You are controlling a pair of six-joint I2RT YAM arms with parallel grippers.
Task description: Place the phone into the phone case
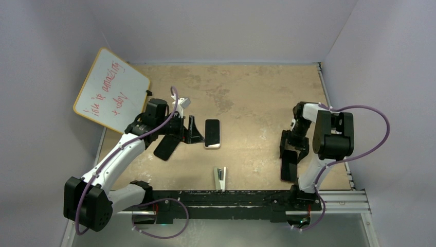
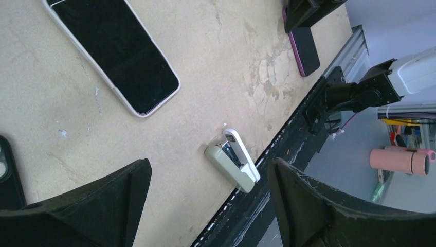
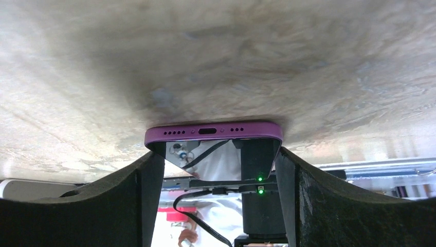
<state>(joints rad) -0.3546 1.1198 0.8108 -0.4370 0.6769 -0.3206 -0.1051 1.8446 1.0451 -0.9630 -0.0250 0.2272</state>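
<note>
A phone with a black screen and white rim (image 1: 212,133) lies flat mid-table; it also shows in the left wrist view (image 2: 115,51). A black phone case (image 1: 165,147) lies left of it, under my left arm, and its camera cut-out edge shows in the left wrist view (image 2: 6,175). My left gripper (image 1: 195,133) is open and empty just left of the white-rimmed phone, above the table (image 2: 208,167). My right gripper (image 1: 289,157) is shut on the sides of a purple-edged phone (image 3: 213,131) with a glossy screen, low over the table at the right (image 1: 289,169).
A pale stapler (image 1: 220,178) lies near the front edge (image 2: 234,162). A whiteboard with red writing (image 1: 110,90) leans at the back left. A black rail (image 1: 231,198) runs along the near edge. Grey walls enclose the table.
</note>
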